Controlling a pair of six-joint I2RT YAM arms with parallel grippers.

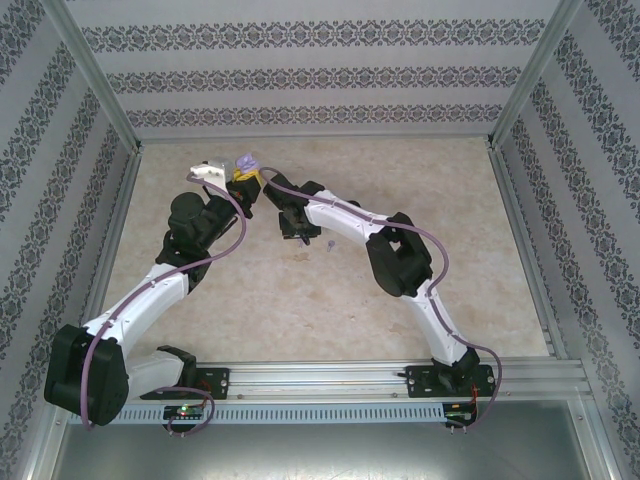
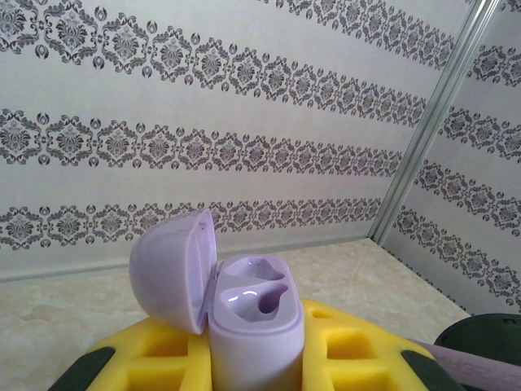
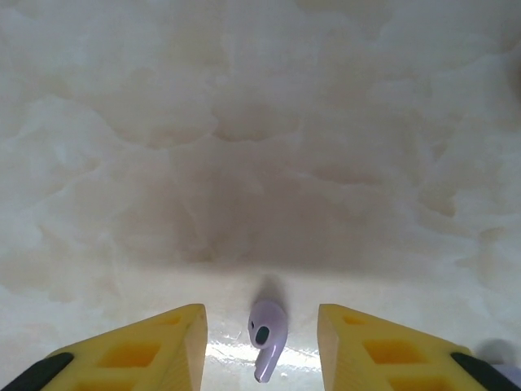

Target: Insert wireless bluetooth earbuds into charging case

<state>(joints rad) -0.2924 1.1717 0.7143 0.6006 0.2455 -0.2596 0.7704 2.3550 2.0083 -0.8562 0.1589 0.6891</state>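
My left gripper is shut on an open lilac charging case, held upright above the table at the back. Its lid is swung back to the left and both sockets are empty. The same case sits at the tip of my left gripper in the top view. My right gripper points down at the table, open, with a lilac earbud lying between its yellow fingers and touching neither. A second lilac earbud lies just right of my right gripper.
The beige marbled table is ringed by patterned walls and an aluminium frame. A blurred lilac shape shows at the lower right corner of the right wrist view. The two arms come close together at the back centre.
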